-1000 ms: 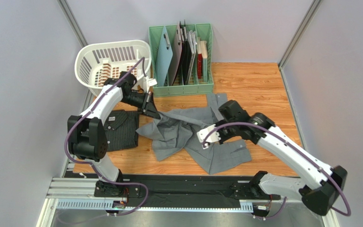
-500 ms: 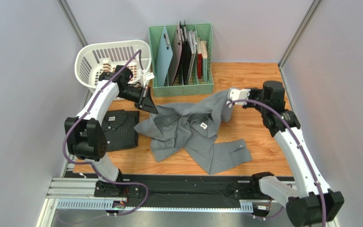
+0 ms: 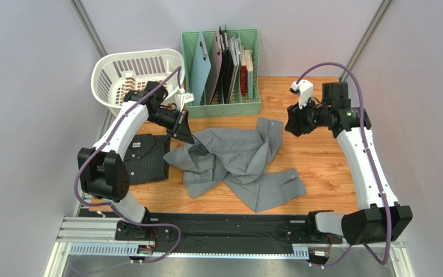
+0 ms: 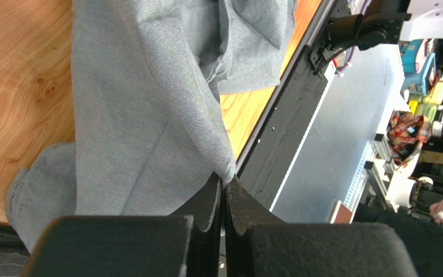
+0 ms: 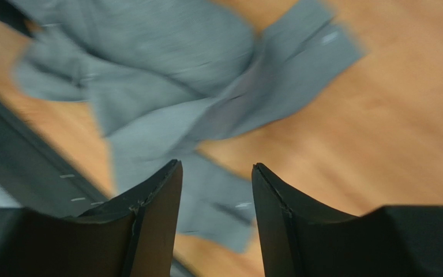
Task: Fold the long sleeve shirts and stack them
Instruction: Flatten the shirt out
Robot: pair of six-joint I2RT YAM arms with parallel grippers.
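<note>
At the near edge, a black rail [image 3: 224,229] carries both arm bases. Past it, the grey shirt [image 3: 235,158] lies crumpled and unfolded across the middle of the wooden table [image 3: 322,167]. One panel reaches toward the near right, and another part stretches to the far right, ending near the right arm. The shirt's far-left edge is lifted off the wood.

To the left of the grey shirt, near the table's left edge, the striped shirt [image 3: 149,154] lies folded into a flat rectangle with its collar up. The two shirts sit side by side, not stacked. The grey cloth comes close to the striped one, but whether they touch is unclear.

The left gripper [image 4: 224,183] is clamped on that lifted edge of the grey shirt. In the left wrist view its fingers are pressed together, with a corner of cloth pinched at the tips and the rest hanging down to the table.

The right gripper [image 5: 215,167] hangs above bare wood, just right of the shirt's far-right end. Its jaws stand apart with nothing between them. The right wrist view is blurred but shows the grey cloth lying below and clear of the fingers.

Farthest back, a white basket [image 3: 137,55] stands at the left corner. Beside it, a green rack [image 3: 221,108] holds upright boards [image 3: 215,63].
</note>
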